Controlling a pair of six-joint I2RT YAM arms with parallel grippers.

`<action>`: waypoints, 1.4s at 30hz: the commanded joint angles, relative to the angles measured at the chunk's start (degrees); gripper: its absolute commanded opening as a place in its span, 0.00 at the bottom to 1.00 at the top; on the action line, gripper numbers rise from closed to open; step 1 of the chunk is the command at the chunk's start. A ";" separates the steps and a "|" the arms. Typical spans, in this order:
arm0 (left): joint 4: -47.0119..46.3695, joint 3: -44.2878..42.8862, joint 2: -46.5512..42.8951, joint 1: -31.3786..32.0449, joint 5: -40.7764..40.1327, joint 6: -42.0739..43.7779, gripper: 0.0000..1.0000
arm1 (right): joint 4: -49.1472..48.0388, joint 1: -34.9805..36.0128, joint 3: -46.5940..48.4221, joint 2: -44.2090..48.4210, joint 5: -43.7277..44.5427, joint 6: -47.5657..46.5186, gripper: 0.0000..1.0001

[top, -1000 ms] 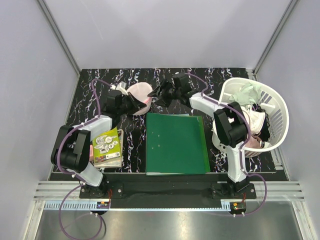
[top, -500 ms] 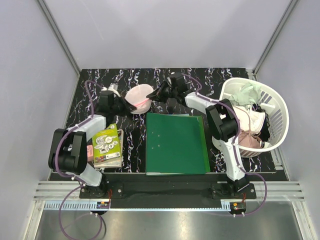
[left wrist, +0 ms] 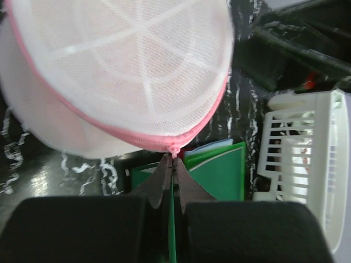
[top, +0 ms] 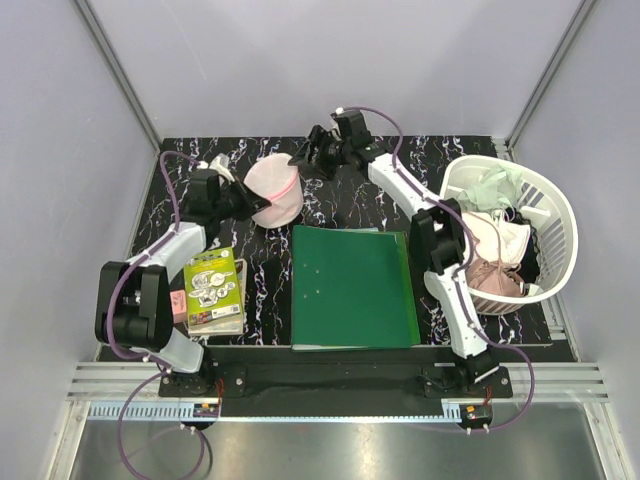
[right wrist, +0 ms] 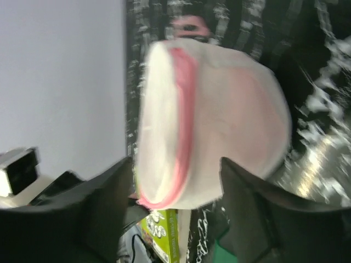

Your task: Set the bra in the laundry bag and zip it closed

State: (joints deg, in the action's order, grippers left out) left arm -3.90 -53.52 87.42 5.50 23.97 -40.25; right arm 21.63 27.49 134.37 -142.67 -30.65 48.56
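Note:
The laundry bag [top: 274, 190], a round white mesh pouch with a pink rim, sits at the back left of the dark marbled table; something pinkish shows through the mesh. My left gripper [top: 249, 201] is at its left side. In the left wrist view the fingertips [left wrist: 174, 160] are shut on the pink zip pull [left wrist: 174, 149] at the rim under the dome [left wrist: 115, 71]. My right gripper [top: 302, 160] is open and empty, just behind and to the right of the bag. In the blurred right wrist view the bag [right wrist: 219, 120] lies beyond the spread fingers [right wrist: 109, 208].
A green folder [top: 352, 285] lies flat mid-table. A green booklet [top: 213, 292] lies at the left. A white slatted basket [top: 556, 205] holding several garments stands at the right. It also shows in the left wrist view [left wrist: 312, 164].
My right gripper has drawn back from the bag toward the far edge. My left gripper has shifted left and back with the zip pull, and the bag shifted slightly with it.

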 commanded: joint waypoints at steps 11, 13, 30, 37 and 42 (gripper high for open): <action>-8.23 1.48 0.65 5.84 1.44 -5.01 0.00 | -24.15 3.45 -43.93 25.09 7.54 12.78 0.81; -8.23 1.92 0.56 6.72 1.26 -5.01 0.00 | -26.19 4.07 -44.01 24.11 6.66 16.98 0.81; -0.07 1.93 -3.74 -5.12 -1.72 0.34 0.00 | -28.85 0.12 -30.95 12.60 1.74 14.23 0.00; 3.20 -1.76 -2.26 -9.19 4.32 3.16 0.00 | -15.85 -0.68 -8.61 1.53 -4.32 7.95 0.22; -2.15 -0.45 -2.25 -6.29 6.71 -1.15 0.00 | -4.49 1.34 -4.27 2.30 1.98 3.22 0.63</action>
State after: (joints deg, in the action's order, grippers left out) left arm -1.37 -52.66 85.89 -3.03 26.46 -39.55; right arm 7.53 26.37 128.49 -142.67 -31.94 57.65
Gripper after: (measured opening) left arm 0.005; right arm 0.535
